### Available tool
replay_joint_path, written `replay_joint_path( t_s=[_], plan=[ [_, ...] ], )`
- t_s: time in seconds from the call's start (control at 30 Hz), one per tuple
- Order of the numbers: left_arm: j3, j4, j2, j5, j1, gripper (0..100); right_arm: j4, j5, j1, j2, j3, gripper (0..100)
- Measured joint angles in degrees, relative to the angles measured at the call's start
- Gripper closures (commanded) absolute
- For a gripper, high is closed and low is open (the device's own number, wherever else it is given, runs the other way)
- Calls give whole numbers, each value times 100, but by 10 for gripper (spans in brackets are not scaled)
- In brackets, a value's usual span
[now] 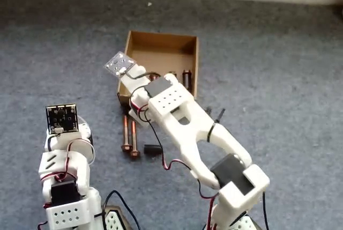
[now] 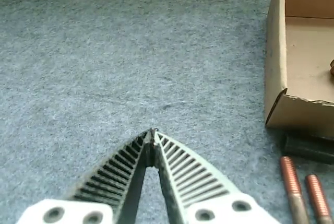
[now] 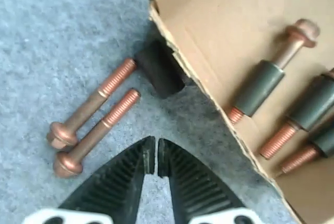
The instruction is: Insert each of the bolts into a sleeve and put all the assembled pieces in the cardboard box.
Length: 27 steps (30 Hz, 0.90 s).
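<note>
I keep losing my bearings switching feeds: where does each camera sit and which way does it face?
High view: fixed overhead, looking down on carpet, cardboard box, two loose bolts and both arms.
Left wrist view: on the left arm, facing across carpet toward the box's corner; its shut left gripper shows.
Right wrist view: on the right arm, looking down at the box's near wall; its shut right gripper shows.
Shared: box and loose bolts in all three; black sleeve beside the box in both wrist views.
</note>
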Motion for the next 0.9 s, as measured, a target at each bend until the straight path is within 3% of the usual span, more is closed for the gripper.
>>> replay_joint_path(
  t_s=[0.23,0.47,0.9],
  plan=[
    [0,0,0,0,0,979,-79,396,0,-97,9,984],
    [0,0,0,0,0,979,-123,949,-413,826,-185,817],
    [0,0,0,0,0,979,-114,985,-475,2330,-1864,811]
  ],
)
